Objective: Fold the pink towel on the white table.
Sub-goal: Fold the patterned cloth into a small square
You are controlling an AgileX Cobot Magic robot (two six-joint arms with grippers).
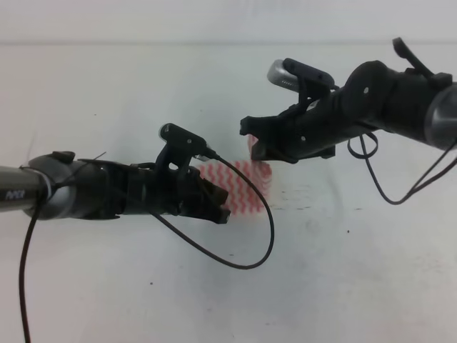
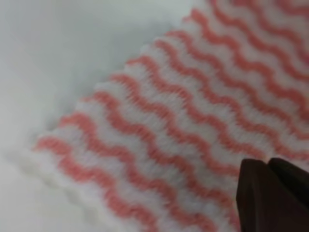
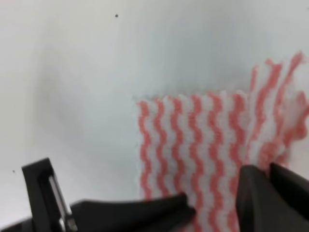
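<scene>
Thin pink-and-white wavy-striped towel point(image 1: 239, 180) lies mid-table on the plain white table point(image 1: 343, 286), between both arms. Left fingers point(image 1: 223, 209) at its 7 o'clock corner: grip not discernible. Right fingers point(image 1: 254, 140) pinch its raised 1 o'clock edge. Risk: thin cloth slipping out mid-fold, skewing the crease.

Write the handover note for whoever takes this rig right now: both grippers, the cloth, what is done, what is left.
Left gripper: low over the near-left part of the thin pink-and-white wavy-striped towel; whether it grips cannot be told.
Right gripper: at the towel's far edge, where a bit of cloth stands up; grip unclear.
Towel: small patch on the plain white table, between the two arms, mostly flat, partly hidden by both.
Done: the cloth looks compact, possibly already folded; layers are not clearly visible.
Left: confirm the grips, finish the fold, lay it flat, release.
</scene>
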